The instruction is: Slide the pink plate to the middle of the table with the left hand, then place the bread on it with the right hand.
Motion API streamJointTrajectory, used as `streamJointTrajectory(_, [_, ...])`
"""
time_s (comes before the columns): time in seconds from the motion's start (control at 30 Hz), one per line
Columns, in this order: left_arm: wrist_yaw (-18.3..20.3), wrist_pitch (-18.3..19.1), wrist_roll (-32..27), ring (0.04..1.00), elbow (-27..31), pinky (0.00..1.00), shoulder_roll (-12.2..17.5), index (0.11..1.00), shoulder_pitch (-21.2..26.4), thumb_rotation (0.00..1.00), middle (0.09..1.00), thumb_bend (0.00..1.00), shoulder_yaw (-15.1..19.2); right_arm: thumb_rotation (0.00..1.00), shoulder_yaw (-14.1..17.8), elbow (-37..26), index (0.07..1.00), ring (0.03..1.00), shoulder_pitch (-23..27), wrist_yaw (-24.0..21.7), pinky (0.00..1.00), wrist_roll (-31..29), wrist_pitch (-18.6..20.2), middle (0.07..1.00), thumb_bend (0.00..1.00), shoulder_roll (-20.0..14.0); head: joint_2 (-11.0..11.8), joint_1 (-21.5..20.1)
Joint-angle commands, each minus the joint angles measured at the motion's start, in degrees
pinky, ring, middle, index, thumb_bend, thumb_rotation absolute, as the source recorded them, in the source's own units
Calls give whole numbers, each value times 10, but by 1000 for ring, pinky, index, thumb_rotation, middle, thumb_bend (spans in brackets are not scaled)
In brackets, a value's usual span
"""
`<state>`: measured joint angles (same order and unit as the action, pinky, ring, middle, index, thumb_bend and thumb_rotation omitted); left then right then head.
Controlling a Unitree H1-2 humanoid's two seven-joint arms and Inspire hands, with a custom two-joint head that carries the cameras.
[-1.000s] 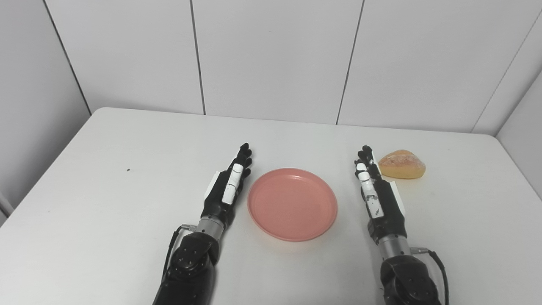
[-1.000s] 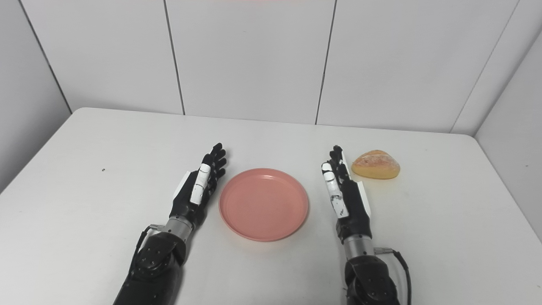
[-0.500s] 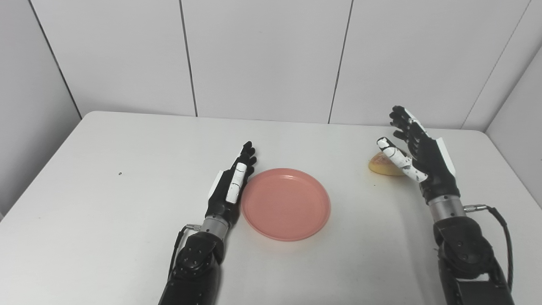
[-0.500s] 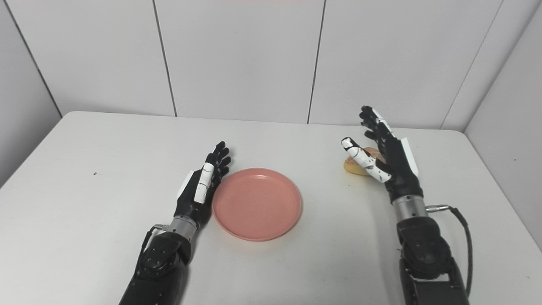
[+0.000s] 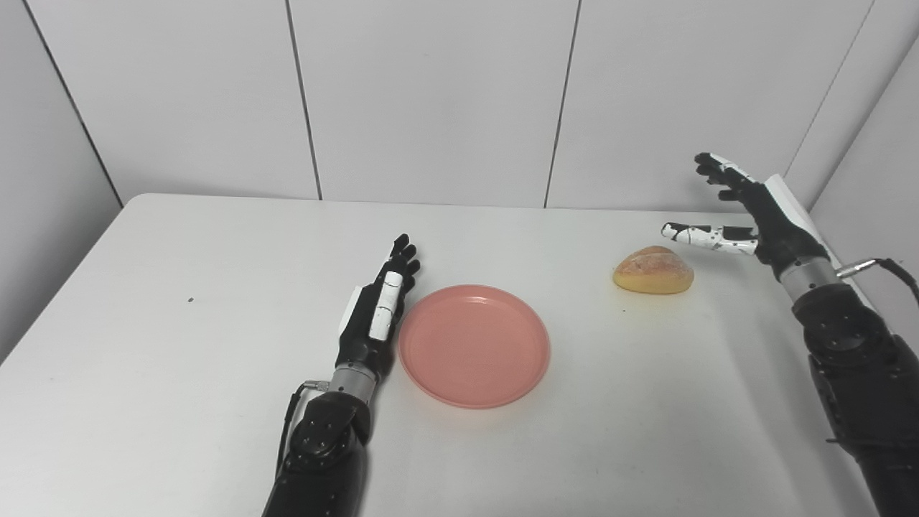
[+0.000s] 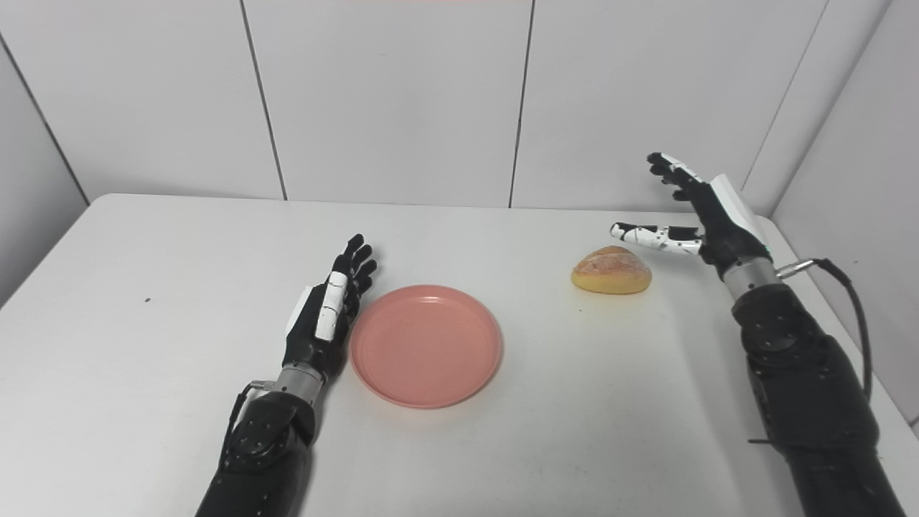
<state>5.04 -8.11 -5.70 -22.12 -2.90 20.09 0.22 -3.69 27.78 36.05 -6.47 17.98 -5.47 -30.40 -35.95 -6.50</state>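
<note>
Left robot hand [image 5: 377,316] rests on its edge beside the centred plate [image 5: 474,345]; right robot hand [image 5: 747,215] spreads wide above the bread [image 5: 653,270], ready to grasp.

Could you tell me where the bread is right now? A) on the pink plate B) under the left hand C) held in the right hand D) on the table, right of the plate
D: the bread lies on the table, apart from the pink plate, with the open right hand raised beside it.

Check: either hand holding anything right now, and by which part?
Nothing held. Left hand lies open beside the round pink plate; right hand is open in the air, apart from the golden bread roll.
</note>
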Motion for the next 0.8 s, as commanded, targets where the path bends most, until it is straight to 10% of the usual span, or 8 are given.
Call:
streamJointTrajectory(0.0, [2,-20,-9,970,-5,1000,-1,974,6,965,988,762,5,416,-12,15,875,894,53,-3,845,17,-40,876,758,-27,3,-2])
streamJointTrajectory(0.3, [12,-16,-15,997,-8,1000,10,991,6,972,1000,792,7,402,-85,152,856,813,128,7,711,90,-91,854,881,-41,17,-29])
streamJointTrajectory(0.77, [35,-10,-32,1000,7,1000,27,1000,0,970,1000,805,12,401,-142,181,876,849,165,-25,736,135,-66,885,930,-21,21,-77])
